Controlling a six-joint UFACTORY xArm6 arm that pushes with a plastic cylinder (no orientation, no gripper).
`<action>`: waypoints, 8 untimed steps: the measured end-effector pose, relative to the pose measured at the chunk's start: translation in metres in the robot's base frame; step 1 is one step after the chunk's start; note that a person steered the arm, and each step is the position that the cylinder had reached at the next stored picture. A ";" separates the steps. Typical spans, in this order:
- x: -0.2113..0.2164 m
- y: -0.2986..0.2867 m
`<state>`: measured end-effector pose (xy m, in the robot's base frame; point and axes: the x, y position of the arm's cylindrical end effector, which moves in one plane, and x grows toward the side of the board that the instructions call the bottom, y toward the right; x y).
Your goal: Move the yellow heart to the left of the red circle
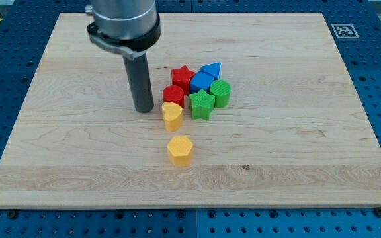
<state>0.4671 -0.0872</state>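
The yellow heart [172, 116] sits on the wooden board just below the red circle [173, 94], touching it. My tip [143, 110] rests on the board a little to the left of both, level with the gap between them, apart from them. The arm's grey body hangs over the board's top left.
A cluster sits right of the red circle: a red star [183, 76], a blue triangle [211, 69], a blue block [202, 82], a green star [201, 104] and a green block [220, 93]. A yellow hexagon [180, 150] lies below the heart. The board [65, 152] lies on a blue perforated table.
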 end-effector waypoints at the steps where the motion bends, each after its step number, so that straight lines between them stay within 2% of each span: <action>1: 0.027 -0.005; 2: 0.046 0.011; 4: 0.053 0.074; 5: 0.050 0.079; 8: 0.021 0.037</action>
<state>0.4882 -0.0499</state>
